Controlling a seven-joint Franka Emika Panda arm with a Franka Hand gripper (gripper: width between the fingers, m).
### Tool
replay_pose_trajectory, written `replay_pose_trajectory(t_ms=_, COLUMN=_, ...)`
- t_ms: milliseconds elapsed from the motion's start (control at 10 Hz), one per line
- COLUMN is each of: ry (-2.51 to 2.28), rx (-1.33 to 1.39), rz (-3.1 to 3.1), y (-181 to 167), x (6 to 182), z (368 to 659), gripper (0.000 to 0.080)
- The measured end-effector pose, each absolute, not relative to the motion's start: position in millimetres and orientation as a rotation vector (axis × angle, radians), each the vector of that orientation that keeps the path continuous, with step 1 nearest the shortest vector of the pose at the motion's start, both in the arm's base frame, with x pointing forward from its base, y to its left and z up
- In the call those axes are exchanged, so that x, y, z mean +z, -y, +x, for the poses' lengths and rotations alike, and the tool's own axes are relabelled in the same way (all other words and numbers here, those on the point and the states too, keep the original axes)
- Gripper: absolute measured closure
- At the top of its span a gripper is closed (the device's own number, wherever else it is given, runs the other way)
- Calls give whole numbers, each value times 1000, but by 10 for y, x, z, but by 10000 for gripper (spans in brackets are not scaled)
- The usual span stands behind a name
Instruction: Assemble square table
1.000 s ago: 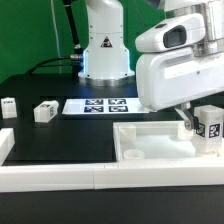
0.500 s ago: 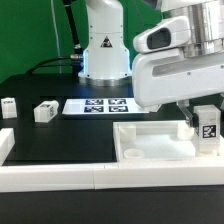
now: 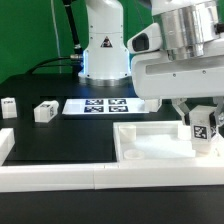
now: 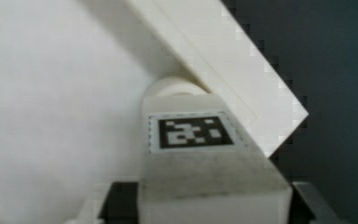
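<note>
The square table's white top [image 3: 160, 143] lies at the exterior view's right, its raised rim and several corner sockets [image 3: 132, 155] showing. My gripper [image 3: 203, 110] hangs over the top's right part, shut on a short white tagged leg [image 3: 205, 128] that tilts slightly above the top. In the wrist view the leg [image 4: 197, 140] fills the space between both dark fingers [image 4: 130, 202], its tag facing the camera, and the top's rim [image 4: 220, 55] runs diagonally behind it. Two more legs [image 3: 45, 111] [image 3: 8, 107] lie on the black table at the left.
The marker board [image 3: 98, 105] lies flat behind the top. A long white border wall [image 3: 60, 176] runs along the front edge, with a short piece [image 3: 4, 145] at the left. The robot's white base [image 3: 105, 50] stands at the back.
The jaws have closed on the leg. The hand has turned, and the leg now tilts instead of standing upright.
</note>
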State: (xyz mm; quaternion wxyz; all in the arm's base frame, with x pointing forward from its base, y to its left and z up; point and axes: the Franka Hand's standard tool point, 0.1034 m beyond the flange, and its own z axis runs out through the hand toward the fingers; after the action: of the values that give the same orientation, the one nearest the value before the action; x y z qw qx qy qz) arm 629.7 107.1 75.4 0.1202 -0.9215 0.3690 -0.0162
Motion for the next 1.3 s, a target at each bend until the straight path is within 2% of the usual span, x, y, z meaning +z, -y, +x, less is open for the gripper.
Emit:
replay_pose_trajectory(t_ms=200, ry=-1276, rx=-15, rz=-2598, y=-1075, x=749, z=6287, gripper=505)
replay_pose_trajectory(t_ms=600, ry=-1999, rx=106, rz=-2043, y=-1304, x=733, z=6243, gripper=505)
replay_pose_trajectory(t_ms=900, ry=-1921, rx=80, rz=-2106, y=-1294, x=718, z=6243, gripper=499)
replay_pose_trajectory(t_ms=1000, ry=-1695, rx=37, rz=-2296, y=-1267, x=700, z=6237, gripper=329)
replay_pose_trajectory(t_ms=1100, ry=-1485, rx=26, rz=-2459, y=-1261, x=720, z=6244, gripper=213)
replay_pose_trajectory(t_ms=1200, ry=-1295, rx=5, rz=-2578, y=-1271, x=747, z=6273, gripper=213)
replay_pose_trajectory(t_ms=1300, ry=-1211, rx=-12, rz=-2617, y=-1265, x=742, z=6275, gripper=161)
